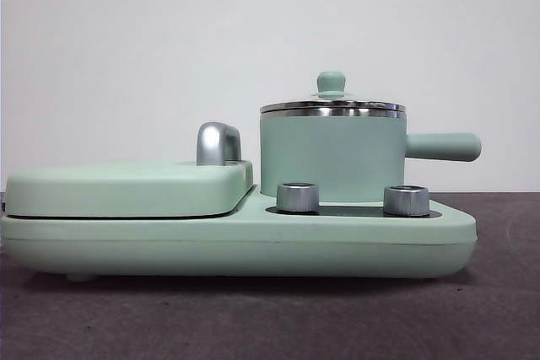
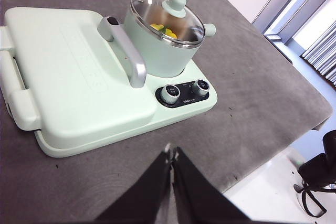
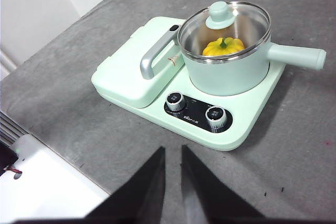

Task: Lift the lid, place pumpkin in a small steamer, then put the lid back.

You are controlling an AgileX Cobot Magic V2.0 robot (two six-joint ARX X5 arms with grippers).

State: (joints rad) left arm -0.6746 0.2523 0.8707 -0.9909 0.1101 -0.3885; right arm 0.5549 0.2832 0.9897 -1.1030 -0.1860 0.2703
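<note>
The lid (image 1: 332,105) sits closed on the steamer (image 1: 331,156), its mint knob on top, and the pumpkin (image 3: 223,46) lies inside, yellow with a green stem, seen through the glass. The steamer stands on the right part of the long base (image 1: 253,242), its handle pointing right, behind two steel knobs (image 1: 298,197). A flat hinged cover (image 1: 126,189) fills the base's left part. Both arms hang back above the grey table (image 3: 63,98): the left gripper (image 2: 172,156) has its jaws pressed together on nothing, and the right gripper (image 3: 172,153) shows a narrow gap, also holding nothing.
</note>
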